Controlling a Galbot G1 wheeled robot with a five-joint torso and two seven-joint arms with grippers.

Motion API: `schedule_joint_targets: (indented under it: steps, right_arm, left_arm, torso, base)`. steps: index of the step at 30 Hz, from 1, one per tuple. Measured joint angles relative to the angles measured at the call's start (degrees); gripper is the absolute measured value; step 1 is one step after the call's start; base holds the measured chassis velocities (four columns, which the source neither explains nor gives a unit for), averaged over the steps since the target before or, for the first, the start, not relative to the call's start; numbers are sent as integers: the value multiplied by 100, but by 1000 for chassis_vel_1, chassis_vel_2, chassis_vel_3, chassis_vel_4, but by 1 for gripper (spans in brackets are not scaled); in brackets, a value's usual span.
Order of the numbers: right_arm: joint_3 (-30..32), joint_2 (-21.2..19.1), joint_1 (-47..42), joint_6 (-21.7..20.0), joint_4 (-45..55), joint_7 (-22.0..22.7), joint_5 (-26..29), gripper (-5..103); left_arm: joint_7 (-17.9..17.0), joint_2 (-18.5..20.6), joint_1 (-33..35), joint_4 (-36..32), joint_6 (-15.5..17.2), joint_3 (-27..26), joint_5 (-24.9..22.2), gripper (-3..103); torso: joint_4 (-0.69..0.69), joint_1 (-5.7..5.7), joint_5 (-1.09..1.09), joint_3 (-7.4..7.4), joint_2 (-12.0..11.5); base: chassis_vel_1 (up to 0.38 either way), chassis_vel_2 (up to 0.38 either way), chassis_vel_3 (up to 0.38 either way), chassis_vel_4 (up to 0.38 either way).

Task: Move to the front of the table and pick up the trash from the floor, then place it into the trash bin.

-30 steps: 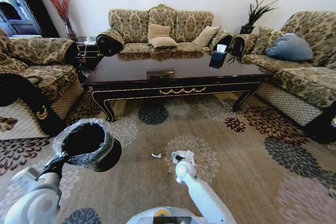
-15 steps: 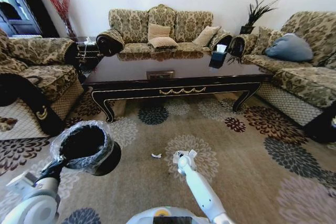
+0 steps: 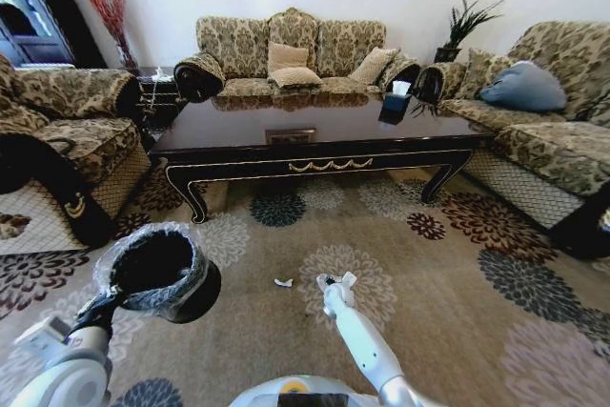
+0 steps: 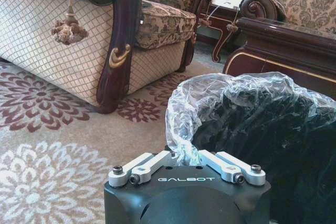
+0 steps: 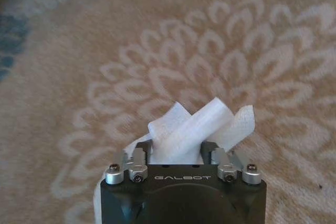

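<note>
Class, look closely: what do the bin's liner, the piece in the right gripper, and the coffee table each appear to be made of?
Trash bin liner: thin translucent plastic film, judging by its shiny crinkles; the left gripper pinches its rim. White paper in the right gripper: soft matte tissue or paper, folded and creased. Table: apparently dark lacquered wood, glossy enough to mirror the sofa, with gold-coloured trim.

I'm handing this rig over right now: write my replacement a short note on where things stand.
Left tool: shut on the liner rim of the trash bin, held at the robot's left.
Right tool: closing on the crumpled white paper, low over the carpet.
The table stands ahead.
Done: paper reached, bin in hand.
Left: grip the paper and put it in the bin; a tiny white scrap lies on the carpet, between bin and right tool.
</note>
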Motion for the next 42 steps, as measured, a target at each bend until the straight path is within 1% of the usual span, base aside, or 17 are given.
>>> schedule_joint_targets:
  steps: [1,4,5,7,8,11,13,15,19,20,22,28,31,34,39,40,42]
  right_arm:
    - [-23,-31,-42,0,124,-5,-4,51]
    - [-104,-151,-178,9,580,-11,-21,35]
    - [-104,-151,-178,9,580,-11,-21,35]
    - [-155,-223,-230,45,817,-12,-75,24]
    - [-177,-256,-245,69,915,-10,-100,24]
    - [-258,-336,-278,127,1133,-26,-138,14]
    - [-414,-464,-337,293,1434,-260,-200,4]
    - [-507,-538,-370,435,1596,-468,-252,4]
    - [-1004,-845,-456,1237,2449,-1534,-548,0]
    - [-1004,-845,-456,1237,2449,-1534,-548,0]
    - [-1375,-920,-414,1621,2884,-1984,-691,0]
    - [-2178,-930,-276,2211,3331,-2560,-998,0]
    - [-2819,-880,-162,2979,3184,-3247,-1844,0]
    - [-3162,-874,-86,3283,3083,-3400,-2174,0]
    - [-3852,-869,171,4074,2781,-3732,-3038,0]
    - [-3852,-869,171,4074,2781,-3732,-3038,0]
    - [-4089,-868,298,4286,2561,-3803,-3512,0]
  left_arm:
    - [2,-8,-15,14,-9,37,28,4]
    - [16,-51,-72,69,-25,163,123,3]
    - [16,-51,-72,69,-25,163,123,3]
    - [23,-74,-108,109,-31,228,161,4]
    - [26,-84,-119,126,-33,254,176,3]
    - [41,-104,-131,161,-42,309,211,4]
    - [76,-133,-141,207,-78,388,288,3]
    - [90,-155,-148,228,-95,438,333,4]
    - [134,-230,-226,279,-106,693,512,4]
    - [134,-230,-226,279,-106,693,512,4]
    - [171,-254,-311,363,-128,874,692,4]
    - [249,-334,-450,547,-180,1194,1034,4]
    - [292,-414,-542,639,-185,1403,1082,4]
    - [304,-448,-566,696,-186,1478,1081,4]
    - [310,-518,-613,883,-191,1607,1134,3]
    - [310,-518,-613,883,-191,1607,1134,3]
    - [326,-541,-637,919,-204,1661,1163,3]
  torso:
    - [0,0,-1,0,0]
    - [-3,0,-1,0,0]
    - [-3,0,-1,0,0]
    - [-3,0,-1,0,0]
    - [-3,0,-1,0,0]
    - [-3,0,-2,0,0]
    - [-3,0,-2,0,0]
    - [-3,0,-2,0,0]
    - [-3,0,-2,0,0]
    - [-3,0,-2,0,0]
    - [-4,0,-2,0,0]
    - [-2,0,-3,-1,0]
    - [-3,0,-3,0,0]
    - [-4,0,-3,0,0]
    - [-2,0,-3,0,0]
    - [-2,0,-3,0,0]
    - [-3,0,-3,0,0]
  base:
    - [0,0,0,0]
    - [0,0,0,0]
    - [0,0,0,0]
    - [0,0,0,0]
    - [0,0,0,0]
    - [0,0,0,0]
    - [0,0,0,0]
    - [0,0,0,0]
    - [0,0,0,0]
    - [0,0,0,0]
    - [0,0,0,0]
    - [0,0,0,0]
    - [0,0,0,0]
    - [0,0,0,0]
    - [0,0,0,0]
    - [0,0,0,0]
    - [0,0,0,0]
